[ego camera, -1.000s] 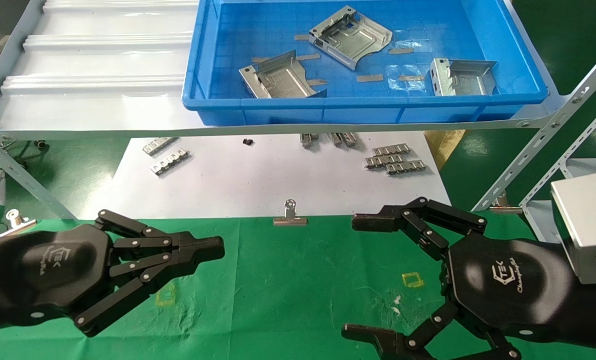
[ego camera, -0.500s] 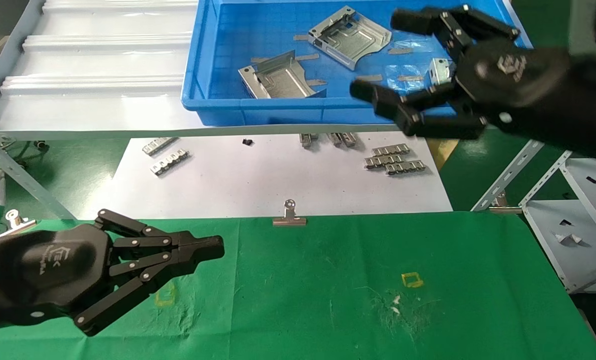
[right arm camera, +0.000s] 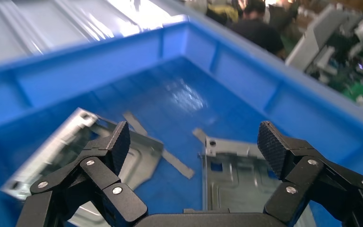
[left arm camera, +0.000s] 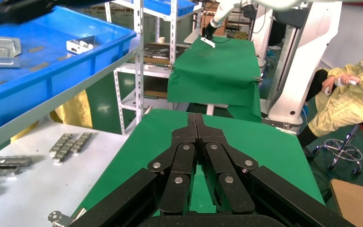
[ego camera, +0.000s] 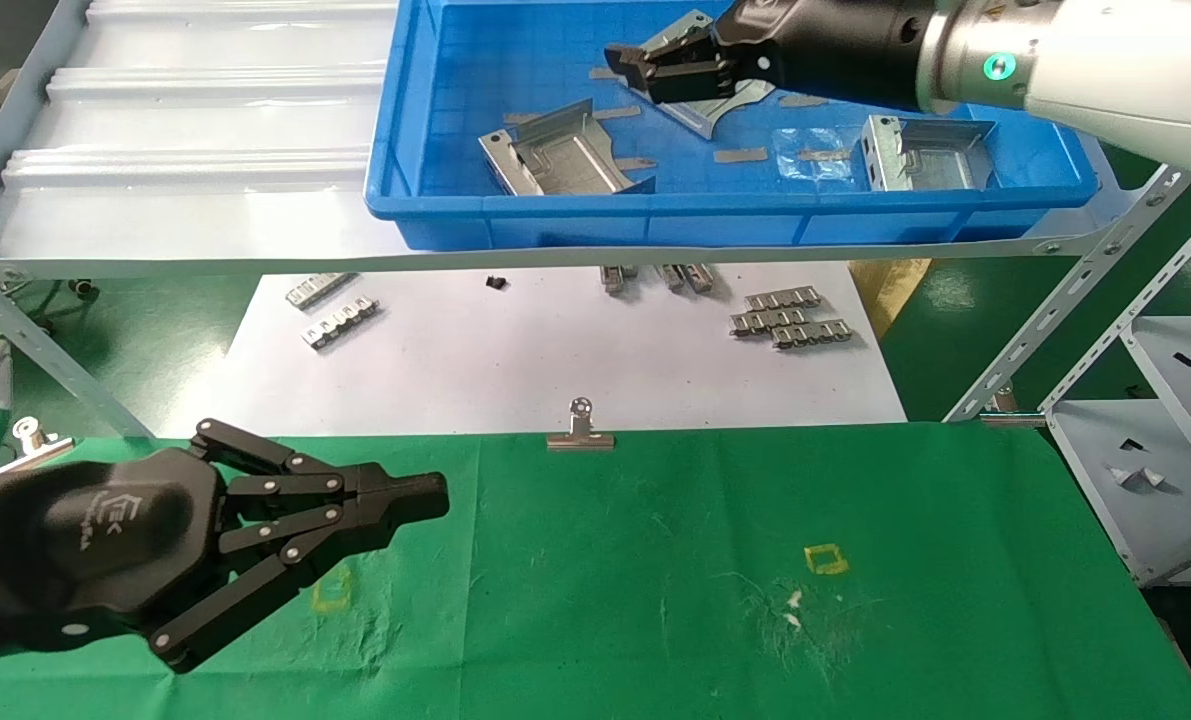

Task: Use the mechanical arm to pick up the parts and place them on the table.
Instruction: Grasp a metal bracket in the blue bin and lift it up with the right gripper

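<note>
Over the blue bin, right tool gapes wide above a part, gripping nothing.

A white "TEK" logo with smaller, unreadable lettering stands on the left gripper's palm plate, behind its fingers.

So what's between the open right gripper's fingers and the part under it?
Nothing: in the right wrist view the right gripper hangs open over the part, with other metal parts around on the blue bin floor.

The broad flat table wears bright green cloth marked with small yellow square outlines. Shiny silver stamped sheet-metal parts lie in a saturated blue plastic bin; both tools are matte black.
</note>
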`<state>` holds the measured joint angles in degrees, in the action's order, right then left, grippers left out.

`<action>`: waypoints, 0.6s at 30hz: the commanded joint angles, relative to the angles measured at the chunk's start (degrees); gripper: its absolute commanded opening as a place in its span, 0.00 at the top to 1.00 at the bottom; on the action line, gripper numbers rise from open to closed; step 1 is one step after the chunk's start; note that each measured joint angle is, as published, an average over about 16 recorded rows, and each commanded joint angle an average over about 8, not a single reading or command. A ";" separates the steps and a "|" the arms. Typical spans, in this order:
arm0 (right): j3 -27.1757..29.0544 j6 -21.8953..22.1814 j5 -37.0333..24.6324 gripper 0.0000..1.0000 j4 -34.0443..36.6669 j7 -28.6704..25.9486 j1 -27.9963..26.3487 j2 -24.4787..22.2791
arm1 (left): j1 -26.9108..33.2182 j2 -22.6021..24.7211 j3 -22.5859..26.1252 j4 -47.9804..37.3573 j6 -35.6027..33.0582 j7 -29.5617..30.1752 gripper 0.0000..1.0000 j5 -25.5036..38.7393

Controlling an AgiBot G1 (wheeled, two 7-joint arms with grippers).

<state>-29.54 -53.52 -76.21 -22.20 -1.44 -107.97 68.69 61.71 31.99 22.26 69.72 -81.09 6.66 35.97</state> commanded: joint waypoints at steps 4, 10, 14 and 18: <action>-2.79 7.93 -4.83 0.58 11.75 1.03 -4.50 6.62 | 0.00 0.00 0.00 0.00 0.00 0.00 0.58 0.00; -4.56 11.29 -6.44 1.00 15.50 -0.96 -5.06 9.29 | 0.00 0.00 0.00 0.00 0.00 0.00 0.00 0.00; -5.73 10.39 -6.53 1.00 14.51 -3.10 -4.85 9.47 | 0.00 0.00 0.00 0.00 0.00 0.00 0.00 0.00; -6.77 10.38 -6.10 1.00 13.15 -4.94 -4.59 9.49 | 0.00 0.00 0.00 0.00 0.00 0.00 0.00 0.00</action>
<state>-36.38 -42.97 -82.34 -8.75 -6.14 -112.45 78.15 61.71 31.99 22.26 69.72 -81.09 6.66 35.97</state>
